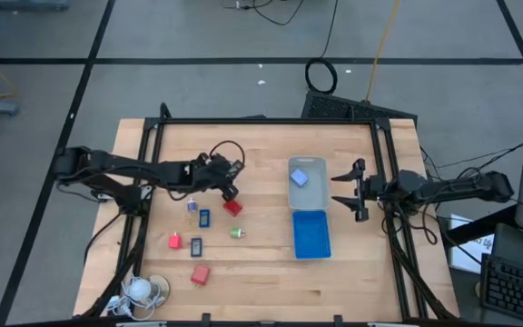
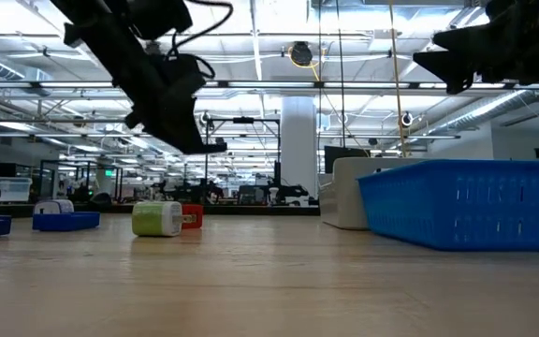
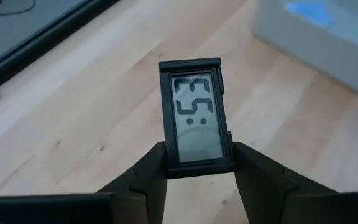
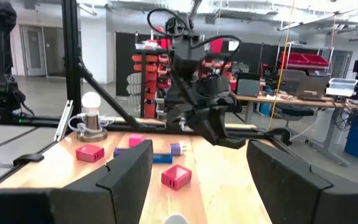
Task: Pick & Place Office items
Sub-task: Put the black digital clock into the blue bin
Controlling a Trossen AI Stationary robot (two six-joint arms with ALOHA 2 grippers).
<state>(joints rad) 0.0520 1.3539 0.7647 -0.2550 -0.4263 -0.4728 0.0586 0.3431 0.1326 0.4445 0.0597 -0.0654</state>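
Note:
My left gripper [image 1: 229, 188] hangs above the table's middle, shut on a black rectangular piece with a grey display [image 3: 196, 118]; the low view shows that piece [image 2: 201, 145] well above the wood. Below it lie a red block [image 1: 233, 207], a dark blue-and-black piece [image 1: 204, 217], a green bit [image 1: 236, 232] and more small items. A light-blue cube [image 1: 299, 178] lies in the clear tray [image 1: 304, 193]. My right gripper [image 1: 345, 189] waits open just right of that tray, with nothing between its fingers. My left gripper pinches the display piece between its two fingers, one on each long side [image 3: 166, 163], near the end closest to the wrist. The fingers [image 3: 148, 177] slant down from the table's left and lie along the piece. It is lifted clear of the table and sticks out past the fingertips.
A blue tray [image 1: 311, 234] lies just nearer than the clear one. Two more red blocks [image 1: 174, 242] [image 1: 200, 274] and another dark piece [image 1: 196, 246] lie at the near left. A white coiled-cord thing [image 1: 143, 289] sits at the near left corner.

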